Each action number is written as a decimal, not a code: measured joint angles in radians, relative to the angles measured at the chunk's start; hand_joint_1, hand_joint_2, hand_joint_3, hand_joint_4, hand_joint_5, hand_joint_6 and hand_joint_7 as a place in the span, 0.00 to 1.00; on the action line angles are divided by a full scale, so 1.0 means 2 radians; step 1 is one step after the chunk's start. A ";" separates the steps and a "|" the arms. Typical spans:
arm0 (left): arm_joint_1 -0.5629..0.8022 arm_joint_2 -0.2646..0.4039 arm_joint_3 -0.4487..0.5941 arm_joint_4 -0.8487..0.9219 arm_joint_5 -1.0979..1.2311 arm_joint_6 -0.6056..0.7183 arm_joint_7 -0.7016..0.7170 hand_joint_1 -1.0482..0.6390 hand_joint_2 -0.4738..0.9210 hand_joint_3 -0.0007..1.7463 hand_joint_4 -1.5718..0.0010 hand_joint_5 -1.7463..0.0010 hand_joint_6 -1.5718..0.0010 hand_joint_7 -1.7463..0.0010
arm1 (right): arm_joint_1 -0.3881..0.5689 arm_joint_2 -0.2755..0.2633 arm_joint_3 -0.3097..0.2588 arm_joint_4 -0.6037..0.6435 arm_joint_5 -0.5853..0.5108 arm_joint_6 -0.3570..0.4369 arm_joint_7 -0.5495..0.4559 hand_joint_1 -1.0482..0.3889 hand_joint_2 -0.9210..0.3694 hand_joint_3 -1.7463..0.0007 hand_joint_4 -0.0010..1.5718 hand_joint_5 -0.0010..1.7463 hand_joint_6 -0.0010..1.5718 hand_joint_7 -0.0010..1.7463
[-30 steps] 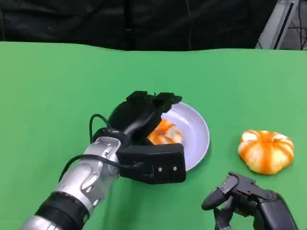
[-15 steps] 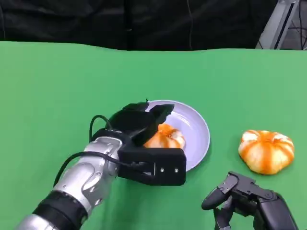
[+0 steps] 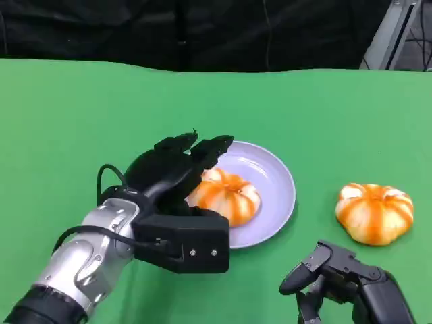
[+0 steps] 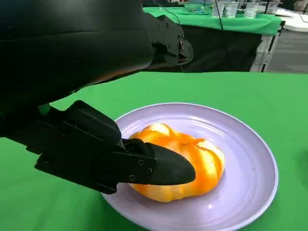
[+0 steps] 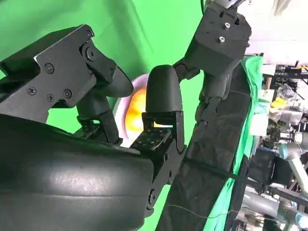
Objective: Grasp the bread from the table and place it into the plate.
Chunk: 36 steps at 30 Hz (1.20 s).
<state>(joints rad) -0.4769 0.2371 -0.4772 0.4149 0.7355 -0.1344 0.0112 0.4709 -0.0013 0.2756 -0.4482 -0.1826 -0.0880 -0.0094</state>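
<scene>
A round orange-and-white glazed bread roll lies in the pale lavender round plate, toward its left side. The left hand hovers just beside and above it, its black fingers spread and holding nothing; one finger is close against the roll in the left wrist view. A second, similar orange-striped bun sits on the green table, right of the plate. The right hand is low at the near edge, fingers loosely apart, empty.

One bread lies in the plate near the table's middle, the left hand just left of it. A second bread lies on the table well right of the plate, with the right hand nearer the front edge.
</scene>
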 measured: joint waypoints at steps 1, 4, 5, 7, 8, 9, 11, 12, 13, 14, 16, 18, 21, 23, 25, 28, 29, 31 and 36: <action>0.000 0.000 0.000 0.000 0.000 0.000 0.000 0.17 1.00 0.20 0.93 0.94 0.92 0.97 | 0.000 0.000 0.000 0.000 0.000 0.000 0.000 0.75 0.34 0.32 0.45 0.95 0.46 0.76; 0.000 0.000 0.000 0.000 0.000 0.000 0.000 0.17 1.00 0.20 0.94 0.94 0.92 0.97 | 0.000 0.000 0.000 0.000 0.000 0.000 0.000 0.75 0.34 0.32 0.45 0.95 0.46 0.76; 0.000 0.000 0.000 0.000 0.000 0.000 0.000 0.17 1.00 0.20 0.94 0.94 0.92 0.97 | 0.000 0.000 0.000 0.000 0.000 0.000 0.000 0.75 0.34 0.32 0.45 0.95 0.46 0.76; 0.000 0.000 0.000 0.000 0.000 0.000 0.000 0.17 1.00 0.20 0.94 0.94 0.92 0.97 | 0.000 0.000 0.000 0.000 0.000 0.000 0.000 0.75 0.34 0.32 0.45 0.95 0.46 0.76; 0.000 0.000 0.000 0.000 0.000 0.000 0.000 0.17 1.00 0.20 0.94 0.94 0.92 0.97 | 0.000 0.000 0.001 0.000 0.000 0.000 0.000 0.75 0.34 0.32 0.45 0.95 0.46 0.76; 0.000 0.000 0.000 0.000 0.000 0.000 0.000 0.17 1.00 0.20 0.94 0.94 0.92 0.97 | 0.000 0.000 0.001 0.000 0.000 0.000 0.000 0.75 0.34 0.32 0.45 0.95 0.46 0.76; 0.000 0.000 0.000 0.000 0.000 0.000 0.000 0.17 1.00 0.20 0.94 0.93 0.92 0.97 | 0.000 0.000 0.001 0.000 0.000 0.000 0.000 0.75 0.34 0.32 0.45 0.95 0.46 0.76; 0.000 0.000 0.000 0.000 0.000 0.000 0.000 0.17 1.00 0.20 0.94 0.93 0.92 0.97 | 0.000 0.000 0.001 0.000 0.000 0.000 0.000 0.75 0.34 0.32 0.45 0.95 0.46 0.76; 0.000 0.000 0.000 0.000 0.000 0.000 0.000 0.17 1.00 0.20 0.94 0.93 0.92 0.97 | 0.000 0.000 0.001 0.000 0.000 0.000 0.000 0.75 0.34 0.32 0.45 0.95 0.46 0.76; 0.000 0.000 0.000 0.000 0.000 0.000 0.000 0.17 1.00 0.20 0.94 0.93 0.92 0.97 | 0.000 0.000 0.001 0.000 0.000 0.000 -0.001 0.75 0.34 0.32 0.45 0.95 0.46 0.76; 0.000 0.000 0.000 0.000 0.000 0.000 0.000 0.17 1.00 0.20 0.94 0.93 0.92 0.97 | 0.000 0.000 0.001 0.000 0.000 0.000 -0.001 0.75 0.34 0.32 0.45 0.95 0.46 0.76; 0.010 0.004 0.009 -0.007 -0.009 -0.011 0.003 0.25 1.00 0.12 0.87 0.87 0.86 0.95 | -0.002 -0.001 0.002 0.000 -0.001 0.001 0.000 0.75 0.34 0.32 0.45 0.96 0.46 0.76; 0.079 0.042 0.062 -0.060 -0.072 -0.105 0.029 0.45 1.00 0.08 0.66 0.68 0.65 0.91 | -0.002 0.001 0.004 -0.001 -0.006 0.005 -0.002 0.75 0.34 0.32 0.45 0.95 0.46 0.76; 0.150 0.051 0.115 -0.086 -0.157 -0.177 0.039 0.50 1.00 0.11 0.56 0.58 0.50 0.87 | -0.001 0.000 0.002 -0.002 -0.005 0.009 -0.001 0.75 0.34 0.31 0.45 0.96 0.46 0.76; 0.230 0.049 0.154 -0.100 -0.242 -0.240 0.040 0.53 0.90 0.37 0.47 0.32 0.41 0.59 | -0.001 -0.002 -0.005 -0.003 0.002 0.011 0.002 0.74 0.35 0.31 0.45 0.95 0.46 0.76; 0.328 0.010 0.177 -0.129 -0.345 -0.264 0.038 0.52 0.75 0.61 0.47 0.05 0.48 0.17 | -0.002 -0.007 -0.019 -0.003 0.014 0.010 0.009 0.74 0.35 0.31 0.45 0.95 0.46 0.76; 0.349 -0.007 0.175 -0.143 -0.362 -0.262 0.036 0.52 0.74 0.62 0.47 0.02 0.49 0.13 | -0.002 -0.011 -0.024 -0.003 0.018 0.007 0.013 0.74 0.35 0.31 0.45 0.95 0.46 0.76; 0.368 -0.033 0.169 -0.164 -0.373 -0.256 0.025 0.51 0.74 0.61 0.47 0.01 0.51 0.10 | -0.001 -0.017 -0.034 -0.003 0.024 0.004 0.018 0.74 0.35 0.31 0.45 0.96 0.46 0.76; 0.368 -0.052 0.176 -0.178 -0.387 -0.250 -0.001 0.49 0.77 0.57 0.47 0.00 0.53 0.07 | 0.004 -0.022 -0.040 -0.002 0.026 -0.002 0.022 0.73 0.34 0.32 0.45 0.96 0.46 0.76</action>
<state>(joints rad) 0.2584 0.1322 -0.1249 0.0595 -0.0387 -0.6345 0.0101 0.4796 -0.0446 0.1951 -0.4522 -0.1302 -0.0919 0.0356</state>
